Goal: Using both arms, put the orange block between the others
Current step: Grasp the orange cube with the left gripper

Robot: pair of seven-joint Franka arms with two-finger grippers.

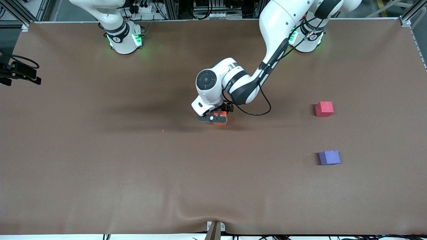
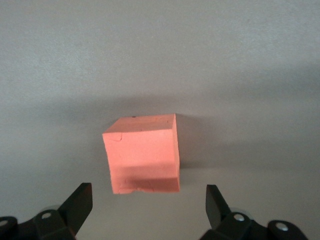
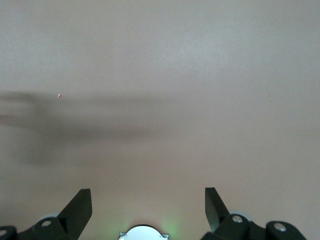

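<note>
Hovering over the orange block point(image 1: 220, 120) at mid-table, well apart from the red cube point(image 1: 324, 109) and purple cube point(image 1: 329, 157), my left gripper point(image 1: 213, 118) stands open; next, descend and close. My right gripper point(image 3: 145, 202) waits, open.

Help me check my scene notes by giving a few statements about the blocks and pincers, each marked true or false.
1. The left pincer is open over the orange block. True.
2. The orange block already sits between the red block and the purple block. False: it lies apart from them, near the table's middle.
3. The purple block is nearer the front camera than the red block. True.
4. The right pincer holds a block. False: it is open with nothing between its fingers, above bare table.
</note>
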